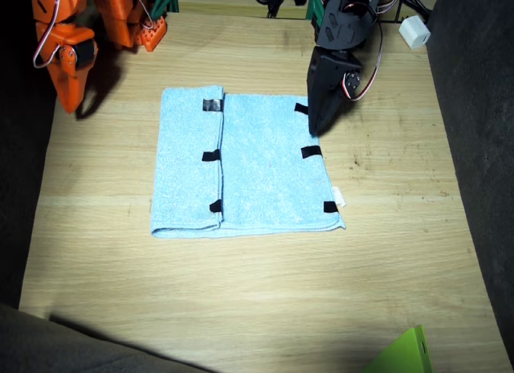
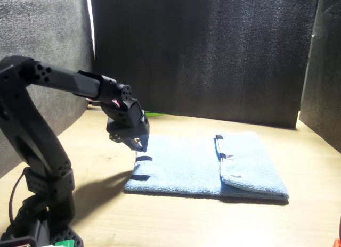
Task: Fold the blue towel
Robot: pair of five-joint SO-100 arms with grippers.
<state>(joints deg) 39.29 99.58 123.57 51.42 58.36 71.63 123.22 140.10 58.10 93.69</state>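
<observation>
The blue towel [image 1: 269, 168] lies flat on the wooden table, and in the front view the towel [image 2: 186, 164] has its right part doubled over. In the fixed view that flap [image 1: 189, 168] covers the towel's left third, its edge marked by black tape strips [image 1: 211, 156]. More strips [image 1: 312, 151] run along the opposite edge, near a small white tag [image 1: 339, 198]. My black left gripper [image 1: 315, 129] points down just above that taped edge, jaws together and holding nothing; the front view shows it [image 2: 140, 146] hovering over the towel's corner. My orange right gripper [image 1: 74, 100] rests shut beyond the towel's far corner.
A white block [image 1: 414, 31] and cables lie at the table's back beside the left arm's base. A green object [image 1: 401, 353] sticks in at the near edge. Black curtains wall the table's sides. Bare wood [image 1: 241, 301] stretches in front of the towel.
</observation>
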